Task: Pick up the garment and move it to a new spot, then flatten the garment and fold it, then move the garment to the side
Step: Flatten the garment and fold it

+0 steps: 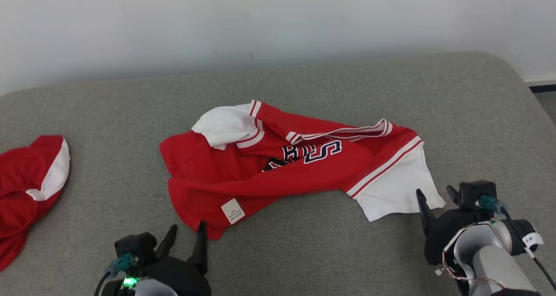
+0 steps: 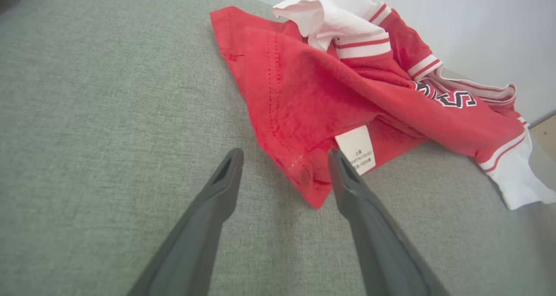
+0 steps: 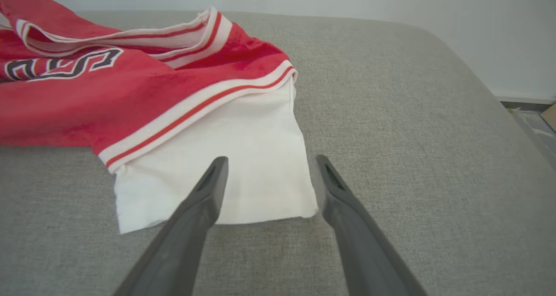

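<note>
Red jersey-style shirt (image 1: pixel 243 179) with white sleeves, striped trim and black-and-white chest lettering lies crumpled, unfolded, mid-way across the grey fabric-covered desk (image 1: pixel 304 248). Its white care label (image 1: pixel 233 211) faces up near the front hem corner. One white sleeve (image 1: pixel 395 187) lies flat at the robot's right end; the other is bunched on top at the back.

Left hand (image 1: pixel 187 226): fingers spread wide, holding nothing. In the left wrist view the hem corner (image 2: pixel 312 192) sits between the fingers, label just beside one tip – can't tell if there's contact.

Right hand (image 1: pixel 434 191): also fully open, empty. Its fingers straddle the outer edge of the flat sleeve (image 3: pixel 208 135) – contact unclear.

Second red-and-white garment (image 1: pixel 26 183) lies heaped at the desk's far left, well apart. Pale wall (image 1: pixel 260 22) behind.
</note>
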Controlling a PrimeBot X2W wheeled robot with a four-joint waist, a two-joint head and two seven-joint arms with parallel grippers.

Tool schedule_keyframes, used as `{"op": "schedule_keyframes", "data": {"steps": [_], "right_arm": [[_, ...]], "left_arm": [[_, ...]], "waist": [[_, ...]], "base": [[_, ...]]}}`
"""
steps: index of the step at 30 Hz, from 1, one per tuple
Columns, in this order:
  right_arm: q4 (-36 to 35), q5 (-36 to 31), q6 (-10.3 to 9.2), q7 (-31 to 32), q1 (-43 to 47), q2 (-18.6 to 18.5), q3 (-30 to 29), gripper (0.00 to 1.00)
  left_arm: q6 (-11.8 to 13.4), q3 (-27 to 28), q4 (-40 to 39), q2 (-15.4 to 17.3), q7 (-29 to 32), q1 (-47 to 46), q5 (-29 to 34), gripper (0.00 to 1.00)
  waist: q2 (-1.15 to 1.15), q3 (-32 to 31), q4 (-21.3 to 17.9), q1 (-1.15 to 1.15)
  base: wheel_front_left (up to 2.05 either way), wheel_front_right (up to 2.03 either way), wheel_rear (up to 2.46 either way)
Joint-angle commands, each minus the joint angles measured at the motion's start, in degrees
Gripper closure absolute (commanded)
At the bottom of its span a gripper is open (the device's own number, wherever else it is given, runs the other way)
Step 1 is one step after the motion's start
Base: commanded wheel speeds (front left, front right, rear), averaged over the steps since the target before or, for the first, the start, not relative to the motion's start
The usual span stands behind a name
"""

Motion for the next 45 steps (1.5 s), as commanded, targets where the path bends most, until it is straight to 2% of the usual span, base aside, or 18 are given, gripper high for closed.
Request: {"op": "schedule_keyframes", "data": {"steps": [1,6,11,17,33,34,35,36,37,38,45], "right_arm": [[2.09,-0.34,-0.13,0.85,-1.70,-0.21,-0.63,0.00],[7.15,-1.99,-0.13,1.84,-5.18,-0.55,-1.66,0.00],[12.15,-3.64,-0.13,2.50,-7.87,-0.43,-3.14,0.00],[16.66,-3.85,-0.13,2.35,-10.04,0.10,-4.37,0.00],[26.67,-2.60,-0.14,6.00,-9.71,1.00,-6.36,0.00],[26.90,-2.55,-0.14,6.08,-9.69,1.13,-6.42,0.00],[27.22,-2.50,-0.14,6.26,-9.67,1.28,-6.40,0.00],[27.44,-2.46,-0.14,6.43,-9.69,1.44,-6.27,0.25],[27.62,-2.37,-0.14,6.42,-9.85,1.58,-6.11,0.54],[27.75,-2.22,-0.14,6.45,-9.98,1.75,-5.88,1.00],[26.55,0.05,-0.14,3.26,-10.74,1.99,-4.24,1.00]], "left_arm": [[0.56,-0.31,0.94,0.16,0.07,-1.75,-0.86,0.00],[1.77,-1.32,3.10,0.14,0.17,-4.47,-1.67,0.00],[1.43,-2.95,4.81,0.15,1.14,-6.54,-3.02,0.00],[1.01,-4.03,4.83,0.15,-0.63,-7.87,-3.35,0.00],[1.80,-5.31,2.35,0.86,-1.53,-4.72,-3.61,0.00],[1.46,-5.48,2.15,0.97,-1.19,-4.67,-3.76,0.13],[1.51,-5.50,2.04,1.04,-0.97,-4.67,-3.87,0.52],[1.61,-5.60,1.96,1.25,-0.73,-4.71,-3.75,0.74],[1.71,-5.61,1.77,1.30,-0.78,-4.73,-3.73,0.91],[1.74,-5.59,1.55,1.26,-0.97,-4.74,-3.80,1.00],[2.23,-5.49,0.18,1.65,-1.99,-3.57,-4.02,1.00]], "waist": [[-0.01,2.64,-0.15,-0.01],[-0.01,4.14,0.21,-0.01],[-0.01,5.63,0.53,-0.01],[-0.01,7.01,0.75,-0.01],[-0.01,6.96,1.35,-0.01],[-0.01,6.96,1.27,-0.01],[-0.01,6.96,1.20,-0.01],[-0.01,6.99,1.09,-0.01],[-0.01,7.02,1.01,-0.01],[-0.01,7.03,0.96,-0.01],[-0.01,5.86,0.90,-0.01]], "base": [[0.00,0.00,0.00],[0.00,0.00,0.00],[0.00,0.00,0.00],[0.00,0.00,0.00],[0.00,0.00,0.00],[0.00,0.00,0.00],[0.00,0.00,0.00],[0.00,0.00,0.00],[0.00,0.00,0.00],[0.00,0.00,0.00],[0.00,0.00,0.00]]}}
